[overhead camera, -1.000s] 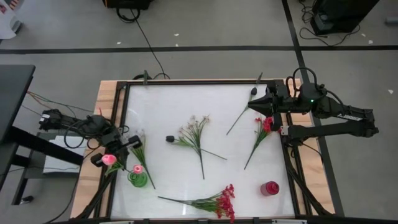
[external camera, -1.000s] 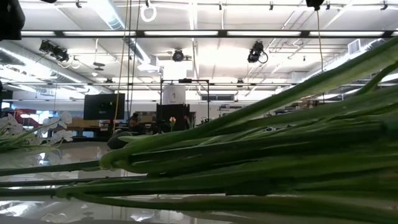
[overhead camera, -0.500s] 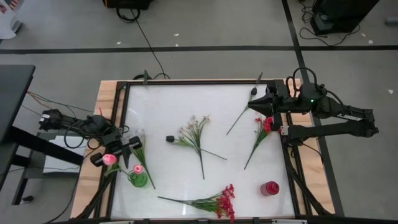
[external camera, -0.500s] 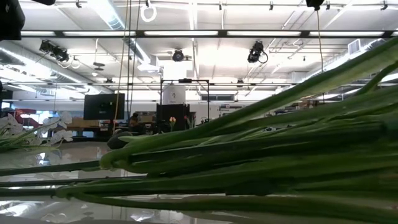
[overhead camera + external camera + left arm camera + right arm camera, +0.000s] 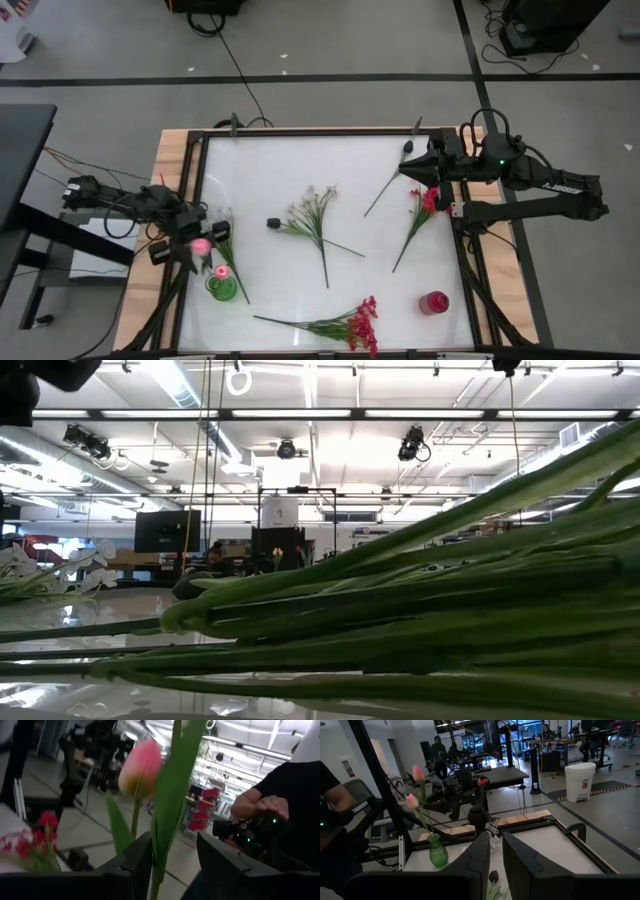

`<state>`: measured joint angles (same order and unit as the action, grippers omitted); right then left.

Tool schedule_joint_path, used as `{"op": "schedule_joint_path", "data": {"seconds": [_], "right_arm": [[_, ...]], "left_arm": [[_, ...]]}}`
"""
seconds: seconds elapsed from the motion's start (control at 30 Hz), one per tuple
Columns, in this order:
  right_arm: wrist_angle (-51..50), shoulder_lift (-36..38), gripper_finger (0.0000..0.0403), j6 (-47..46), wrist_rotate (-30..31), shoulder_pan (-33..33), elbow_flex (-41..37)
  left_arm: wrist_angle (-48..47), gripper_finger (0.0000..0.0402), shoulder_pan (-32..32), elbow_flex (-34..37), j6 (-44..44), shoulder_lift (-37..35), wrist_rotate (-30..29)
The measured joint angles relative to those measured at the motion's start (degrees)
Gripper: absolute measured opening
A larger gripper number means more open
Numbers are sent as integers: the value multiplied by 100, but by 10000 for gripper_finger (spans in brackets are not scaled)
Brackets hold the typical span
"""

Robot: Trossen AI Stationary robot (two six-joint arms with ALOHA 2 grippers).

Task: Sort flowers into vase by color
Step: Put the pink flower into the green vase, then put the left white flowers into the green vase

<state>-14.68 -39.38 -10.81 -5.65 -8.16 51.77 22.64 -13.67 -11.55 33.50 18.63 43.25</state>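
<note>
Two pink rosebuds (image 5: 203, 246) upright in green vase (image 5: 224, 289); white sprig (image 5: 312, 215), red sprays (image 5: 345, 325) flat on table.

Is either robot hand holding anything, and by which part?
Nothing looks gripped. The left gripper stands open around the stem of a pink rosebud, below the bud. The right gripper looks empty.

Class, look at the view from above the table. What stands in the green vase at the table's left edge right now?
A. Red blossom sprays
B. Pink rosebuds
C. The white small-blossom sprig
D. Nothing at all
B. The green vase holds pink rosebuds on green stems, also seen in the right wrist view, while the red sprays and the white sprig lie flat on the table.
</note>
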Motion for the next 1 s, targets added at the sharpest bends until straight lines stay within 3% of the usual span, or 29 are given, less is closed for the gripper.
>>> {"op": "schedule_joint_path", "data": {"seconds": [0.17,0.4,0.7,0.83,1.0], "right_arm": [[0,0,62,0,2,0,0],[2,2,62,0,0,0,0],[2,0,62,0,2,0,0],[1,1,62,1,1,0,0],[2,0,62,0,1,0,0]], "left_arm": [[-228,164,-2,0,-22,-2,256],[403,182,21,-2,447,-45,664],[-118,183,255,-190,398,-151,715],[-980,183,264,-795,-144,-153,894],[-3066,183,264,-1902,-1475,-111,712]]}}
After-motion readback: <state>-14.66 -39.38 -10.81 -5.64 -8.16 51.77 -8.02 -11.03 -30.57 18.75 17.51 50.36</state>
